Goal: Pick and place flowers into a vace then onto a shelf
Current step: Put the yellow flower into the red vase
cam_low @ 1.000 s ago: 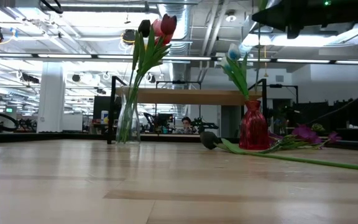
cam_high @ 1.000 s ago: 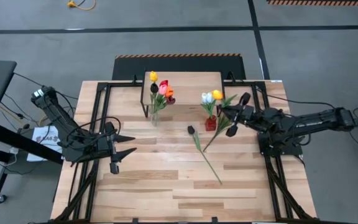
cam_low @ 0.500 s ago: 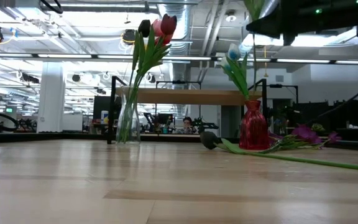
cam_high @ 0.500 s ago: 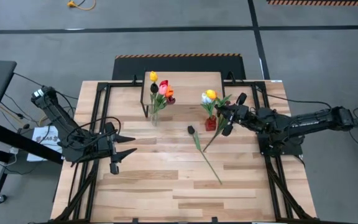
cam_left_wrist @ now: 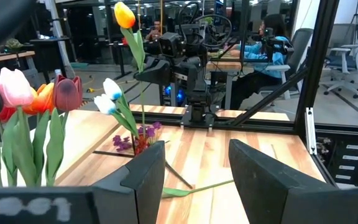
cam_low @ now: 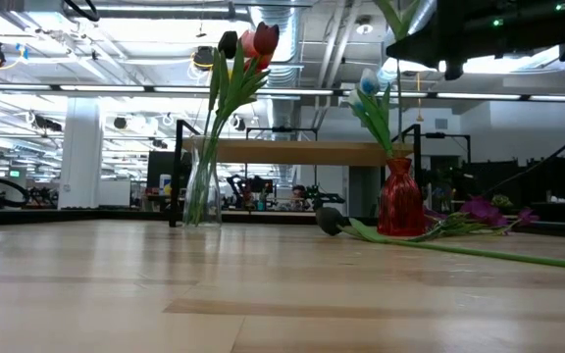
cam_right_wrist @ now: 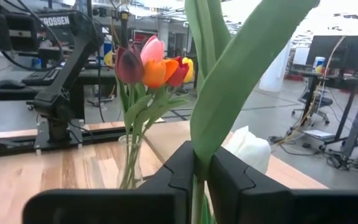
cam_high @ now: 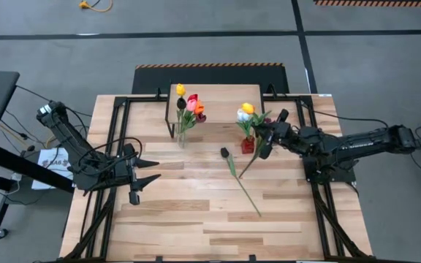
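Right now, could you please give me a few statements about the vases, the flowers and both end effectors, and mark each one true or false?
1. The right end effector grips a green stem whose yellow tulip is over the red vase. True.
2. The clear vase is empty. False: it holds several tulips.
3. The left end effector holds a purple sprig. False: its fingers are apart with nothing between them, and it waits at the table's left side.
4. A dark-headed tulip lies flat on the table. True.
5. The red vase is on the shelf. False: it stands on the tabletop.
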Robot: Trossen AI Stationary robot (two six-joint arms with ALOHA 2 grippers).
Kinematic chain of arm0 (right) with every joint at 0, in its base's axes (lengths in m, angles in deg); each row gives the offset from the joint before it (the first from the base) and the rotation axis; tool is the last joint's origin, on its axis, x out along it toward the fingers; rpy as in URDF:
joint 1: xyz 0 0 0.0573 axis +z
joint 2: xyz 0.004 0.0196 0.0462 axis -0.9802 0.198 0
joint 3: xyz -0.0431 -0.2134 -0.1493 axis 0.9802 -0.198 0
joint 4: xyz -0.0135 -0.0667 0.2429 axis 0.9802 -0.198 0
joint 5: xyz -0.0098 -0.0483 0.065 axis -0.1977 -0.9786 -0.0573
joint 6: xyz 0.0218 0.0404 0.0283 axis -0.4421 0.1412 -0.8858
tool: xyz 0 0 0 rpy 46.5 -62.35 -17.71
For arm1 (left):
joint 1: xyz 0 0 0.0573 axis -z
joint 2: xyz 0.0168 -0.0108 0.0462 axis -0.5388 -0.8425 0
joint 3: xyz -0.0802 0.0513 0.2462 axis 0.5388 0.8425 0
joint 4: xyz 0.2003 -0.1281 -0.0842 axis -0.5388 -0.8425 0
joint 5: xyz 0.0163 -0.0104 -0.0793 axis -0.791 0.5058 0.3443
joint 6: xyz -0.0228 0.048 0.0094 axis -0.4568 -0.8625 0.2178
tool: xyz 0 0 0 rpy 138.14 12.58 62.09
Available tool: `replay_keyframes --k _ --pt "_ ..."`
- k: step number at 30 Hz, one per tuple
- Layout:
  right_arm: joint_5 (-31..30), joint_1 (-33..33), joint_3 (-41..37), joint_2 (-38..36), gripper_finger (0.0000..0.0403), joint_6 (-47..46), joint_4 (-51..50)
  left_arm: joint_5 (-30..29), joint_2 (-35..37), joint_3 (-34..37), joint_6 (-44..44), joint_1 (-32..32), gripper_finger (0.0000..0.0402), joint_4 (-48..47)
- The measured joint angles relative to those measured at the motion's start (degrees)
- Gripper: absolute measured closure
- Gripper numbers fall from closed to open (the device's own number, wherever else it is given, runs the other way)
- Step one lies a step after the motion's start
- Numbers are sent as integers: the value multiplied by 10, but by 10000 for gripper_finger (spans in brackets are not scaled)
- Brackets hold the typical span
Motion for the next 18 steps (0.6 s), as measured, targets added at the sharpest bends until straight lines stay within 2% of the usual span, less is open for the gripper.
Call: replay_keyframes --k 5,10,18 --pt "-27 0 0 -10 355 -33 -44 0 0 0 7 0 232 0" --pt "-26 1 0 -14 329 -55 -81 1 0 0 7 0 232 0" --pt "-25 1 0 -14 248 -84 -116 2 0 0 10 0 232 0"
